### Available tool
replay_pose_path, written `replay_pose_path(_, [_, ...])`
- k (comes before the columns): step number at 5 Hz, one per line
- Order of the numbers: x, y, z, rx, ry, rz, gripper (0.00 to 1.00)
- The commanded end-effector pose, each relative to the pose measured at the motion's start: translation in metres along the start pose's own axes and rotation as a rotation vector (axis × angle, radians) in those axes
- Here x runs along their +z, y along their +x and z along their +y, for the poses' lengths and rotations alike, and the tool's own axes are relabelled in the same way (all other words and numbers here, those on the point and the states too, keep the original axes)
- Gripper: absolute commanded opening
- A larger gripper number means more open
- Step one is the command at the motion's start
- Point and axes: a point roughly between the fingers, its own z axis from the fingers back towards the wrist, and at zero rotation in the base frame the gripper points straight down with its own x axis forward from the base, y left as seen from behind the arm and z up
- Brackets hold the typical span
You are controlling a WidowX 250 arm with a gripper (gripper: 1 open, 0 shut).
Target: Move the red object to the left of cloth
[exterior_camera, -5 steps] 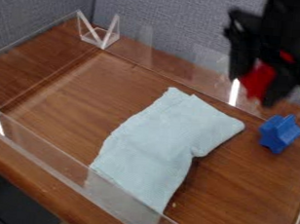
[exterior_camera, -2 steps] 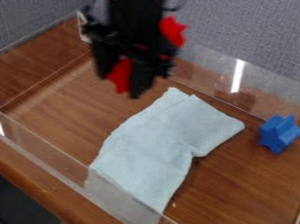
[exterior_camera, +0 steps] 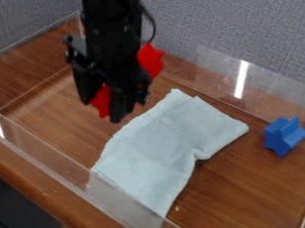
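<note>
The black gripper (exterior_camera: 113, 101) is hanging over the wooden desk (exterior_camera: 65, 74), pointing straight down, with its fingers (exterior_camera: 94, 90) clamped on the red object (exterior_camera: 125, 96). The red object is showing as a bright red patch between and behind the dark fingers, with another red part peeking out higher up on the arm's right side in the camera view. It is sitting just beside the upper left edge of the cloth (exterior_camera: 173, 147); the blur makes it hard to say whether it is touching the desk or hovering slightly above it. The cloth is lying rumpled and slanted across the middle of the desk, stretching toward the near clear wall (exterior_camera: 58, 168). A small blue block (exterior_camera: 285, 134) is resting well apart, to the right of the cloth.
</note>
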Motion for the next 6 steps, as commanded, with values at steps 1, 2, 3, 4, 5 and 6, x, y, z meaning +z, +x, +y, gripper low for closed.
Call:
replay_pose_path(1, [-0.021,0.005,0.005,0.004,0.012,0.004,0.0])
replay_pose_path(2, [-0.044,0.006,0.006,0.0,0.012,0.028,0.0])
replay_pose_path(3, [-0.05,0.011,0.01,0.017,-0.001,0.023,1.0])
replay_pose_path(4, [-0.059,0.02,0.012,0.018,-0.003,0.026,1.0])
replay_pose_path(5, [-0.068,0.025,0.014,0.021,-0.006,0.034,1.0])
replay_pose_path(6, [-0.075,0.029,0.018,0.026,-0.009,0.039,1.0])
